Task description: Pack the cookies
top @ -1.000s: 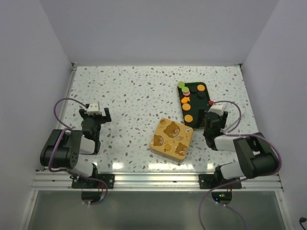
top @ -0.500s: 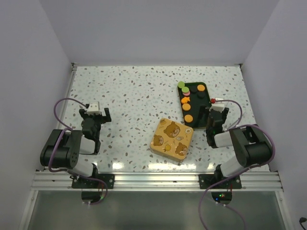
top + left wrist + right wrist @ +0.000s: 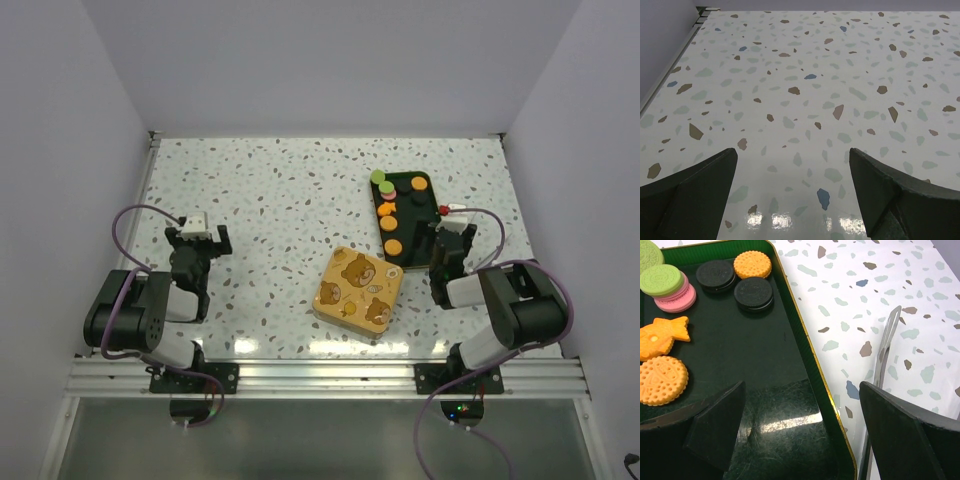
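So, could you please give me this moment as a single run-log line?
left gripper: open, over table | right gripper: open, over tray edge | cookies: on tray, none held | bear tin: closed, mid-table

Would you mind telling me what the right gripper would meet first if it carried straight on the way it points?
Probably the bare floor of the dark green rectangular tray, just inside its gold rim. The open right gripper angles down at it, though depth is unclear.
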You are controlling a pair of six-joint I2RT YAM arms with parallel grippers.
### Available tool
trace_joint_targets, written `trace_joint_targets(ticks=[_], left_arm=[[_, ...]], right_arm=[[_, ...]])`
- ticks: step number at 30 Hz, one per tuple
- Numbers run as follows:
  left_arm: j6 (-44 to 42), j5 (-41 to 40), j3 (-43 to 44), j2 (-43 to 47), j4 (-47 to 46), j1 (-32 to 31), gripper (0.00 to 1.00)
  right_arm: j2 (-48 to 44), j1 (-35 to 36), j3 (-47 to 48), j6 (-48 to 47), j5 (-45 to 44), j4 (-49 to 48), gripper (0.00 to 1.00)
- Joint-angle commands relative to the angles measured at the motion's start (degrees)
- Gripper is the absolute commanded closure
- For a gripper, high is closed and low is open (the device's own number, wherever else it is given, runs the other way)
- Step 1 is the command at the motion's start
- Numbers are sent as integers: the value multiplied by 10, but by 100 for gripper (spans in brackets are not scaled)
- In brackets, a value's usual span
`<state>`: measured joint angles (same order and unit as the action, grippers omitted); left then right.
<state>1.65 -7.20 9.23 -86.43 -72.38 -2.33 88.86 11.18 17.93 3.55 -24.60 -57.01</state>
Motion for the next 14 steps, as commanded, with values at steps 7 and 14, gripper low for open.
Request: trace_joint_targets(ticks=[7, 14], left_arm=[[-13, -1, 7, -3, -48, -1, 0], [-13, -1, 4, -1, -50, -1, 0]], right_arm=[[-6, -2, 8, -7, -4, -35, 1], [-7, -2, 9, -7, -4, -35, 1]])
